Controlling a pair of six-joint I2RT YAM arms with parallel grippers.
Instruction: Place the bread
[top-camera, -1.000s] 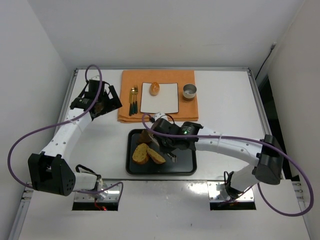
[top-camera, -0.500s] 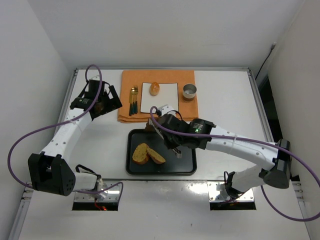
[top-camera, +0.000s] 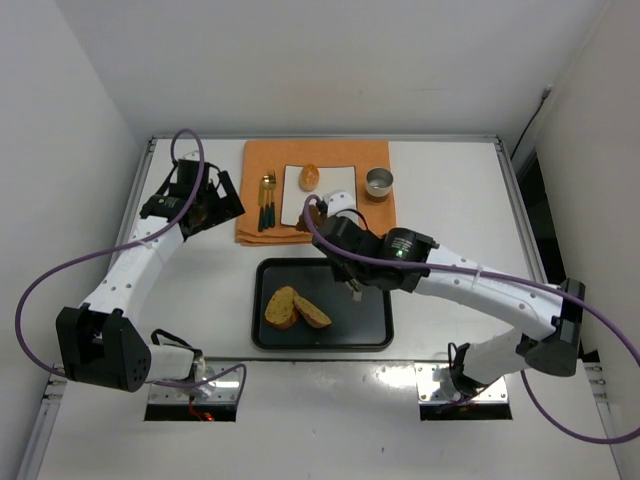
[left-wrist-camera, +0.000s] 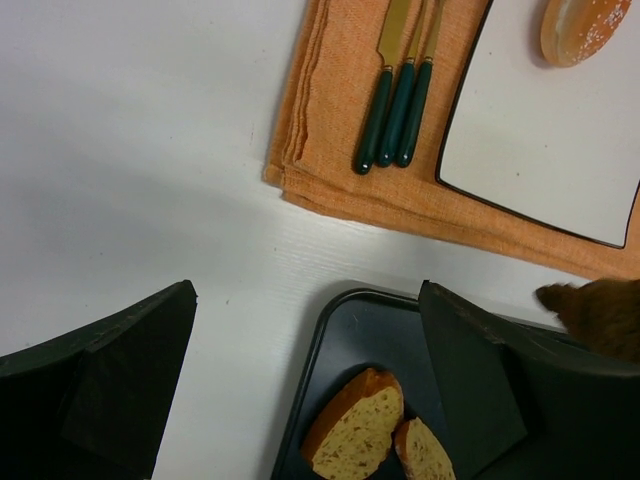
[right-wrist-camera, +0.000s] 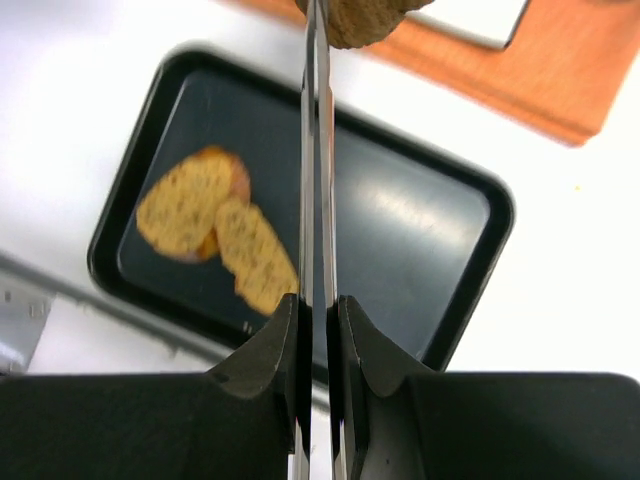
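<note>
Two arms are shown over a white table, where a black tray is set nearest the bases and an orange cloth lies beyond it. A white plate is laid on the cloth, flanked by cutlery on its left and a metal cup on its right. Two toasted slices are seen in the tray's left half, touching each other. The roll is seated on the plate's far part. The pastry is held clear of the tray, pinched at the tips of the right gripper, whose fingers are clenched nearly together on it. It hangs above the cloth's near border, at the plate's near edge. The left gripper is parked just to the left of the cloth, its jaws spread wide with nothing between them. The plate's bare middle is judged to lie just beyond the pastry, away from the bases, so a short forward carry by the right arm, much the nearer, is what the placing appears to call for. The pastry's long axis cannot be told, as too little of it is shown.
</note>
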